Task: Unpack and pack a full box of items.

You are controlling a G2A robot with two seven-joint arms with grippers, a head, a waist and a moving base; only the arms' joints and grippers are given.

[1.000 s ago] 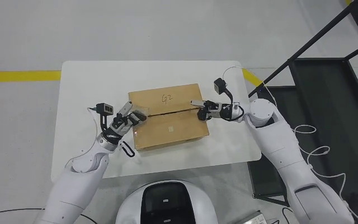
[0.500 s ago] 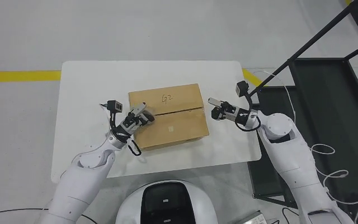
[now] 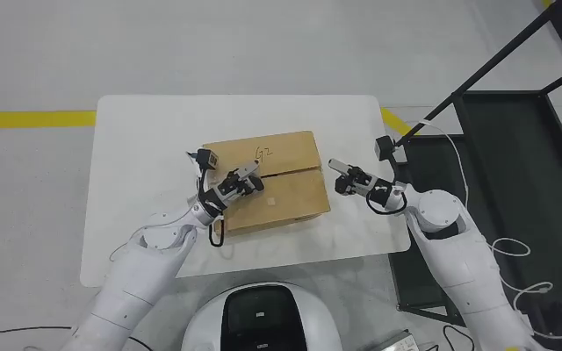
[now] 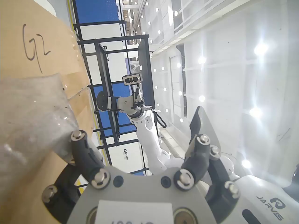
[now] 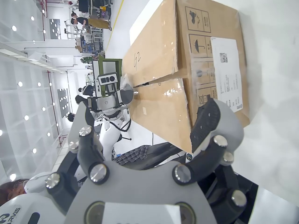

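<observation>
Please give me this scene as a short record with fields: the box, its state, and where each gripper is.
box: cardboard box, near the middle of the white table
flaps: both shut, with the seam running along the top
left: left gripper open, over the box's top by the seam
right: right gripper open, beside the box's labelled end, apart from it
stage: box not yet opened
</observation>
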